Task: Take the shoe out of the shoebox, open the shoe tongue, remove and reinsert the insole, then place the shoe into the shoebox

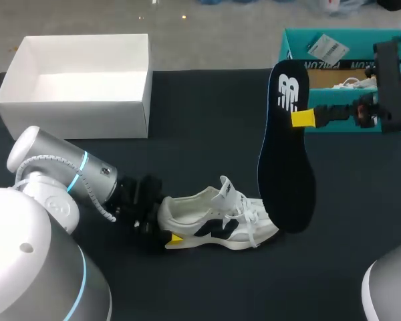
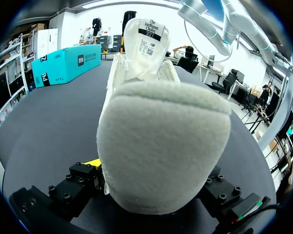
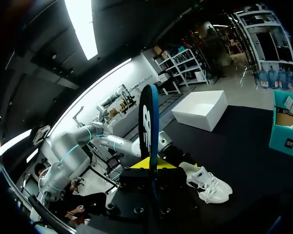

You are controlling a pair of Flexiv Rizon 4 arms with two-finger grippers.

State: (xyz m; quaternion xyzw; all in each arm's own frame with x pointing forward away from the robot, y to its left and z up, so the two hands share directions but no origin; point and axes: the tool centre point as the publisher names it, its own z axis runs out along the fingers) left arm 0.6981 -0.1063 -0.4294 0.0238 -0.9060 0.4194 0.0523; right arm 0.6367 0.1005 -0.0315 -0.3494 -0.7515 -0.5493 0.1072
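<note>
Hanging insole [image 1: 287,175] between right fingers [image 1: 303,118]

The shoe [image 2: 161,146] has a pale, nappy heel, cloth-like, matt and slightly rough. The insole [image 1: 286,160] looks dark, smooth and matt. The counter [image 1: 207,114] is matt black. The white box [image 1: 80,87] looks like smooth, matt card.

shoe [image 1: 217,217]: white with black side panels. insole [image 1: 286,167]: dark navy, white logo print. table [image 1: 207,120]: black. open box [image 1: 73,117]: plain white. shoebox [image 1: 293,47]: teal.
</note>
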